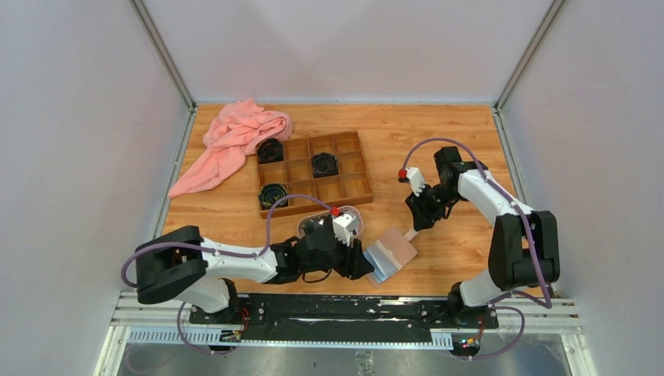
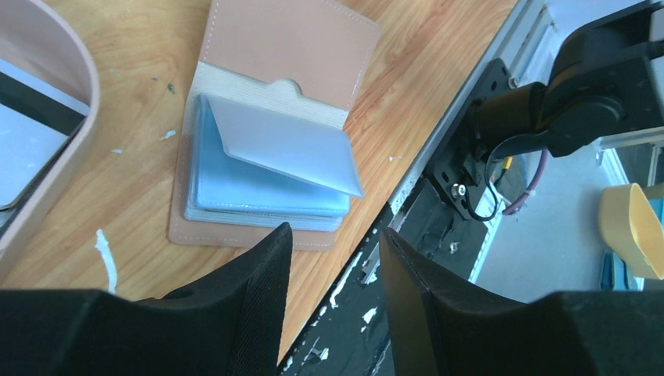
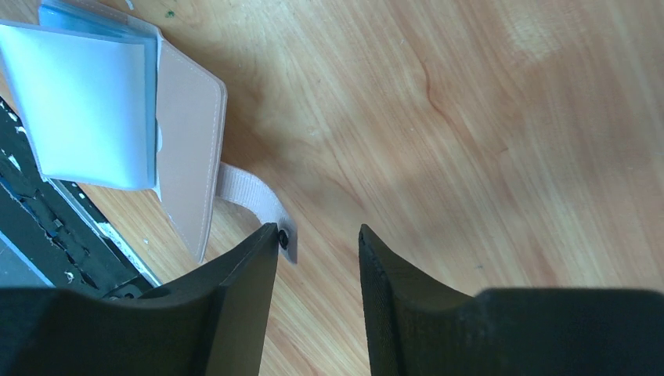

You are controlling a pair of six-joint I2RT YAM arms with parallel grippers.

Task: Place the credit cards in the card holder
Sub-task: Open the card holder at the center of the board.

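Observation:
The card holder (image 1: 394,253) lies open on the table near the front edge, tan cover flat and pale blue sleeves up. In the left wrist view, the holder (image 2: 266,168) is just beyond my left gripper (image 2: 335,244), which is open and empty, over the table's edge. The credit cards (image 2: 22,145) show only partly, a light one and a black edge, inside the oval tray (image 2: 78,74). My right gripper (image 3: 319,235) is open and empty, low over the wood. Its left fingertip is beside the holder's snap strap (image 3: 254,194).
A brown wooden compartment box (image 1: 348,186) with black coiled items (image 1: 324,164) stands behind the tray. A pink towel (image 1: 235,141) lies at the back left. The black base rail (image 1: 344,307) runs along the front edge. My left arm covers most of the tray in the top view.

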